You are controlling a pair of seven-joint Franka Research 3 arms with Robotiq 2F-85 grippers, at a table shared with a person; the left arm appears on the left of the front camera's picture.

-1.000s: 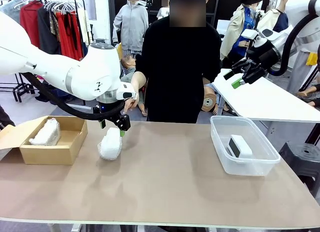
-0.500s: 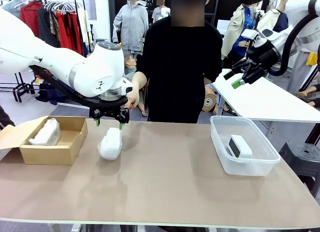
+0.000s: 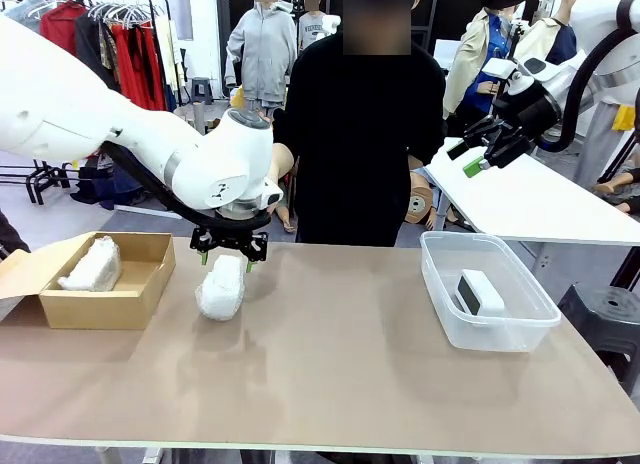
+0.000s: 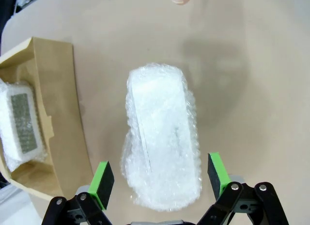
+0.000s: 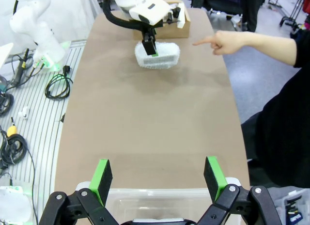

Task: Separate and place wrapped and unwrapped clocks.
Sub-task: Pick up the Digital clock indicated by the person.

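The sorting looks about two-thirds done. One wrapped clock [image 3: 90, 265] already lies in the cardboard box [image 3: 140, 298] near the tabletop's [image 3: 350, 374] left edge, and the bare clock [image 3: 479, 292] lies in the clear tub [image 3: 450, 324] near the right edge. One bundle [image 3: 221, 287] is left on the tabletop, left of middle towards the far edge and just beside the box, so it likely needs to join the other wrapped clock.

The left hand [image 3: 229, 256] hangs right above that bundle with its fingers spread wide; in the left wrist view the green pads [image 4: 101, 179] stand clear of the wrap on either side and hold nothing. The right hand [image 3: 468, 158] is raised high above the tub, also spread wide and empty. A person's hand [image 5: 227, 41] points at the bundle from the far side.

The bundle [image 4: 162, 137] is an oblong block in crinkly white bubble wrap, loose and puffy at its edges, with a flat white body showing through. The boxed one [image 4: 20, 121] shows a greyish panel through its wrap. The bare clock is white with a dark face.
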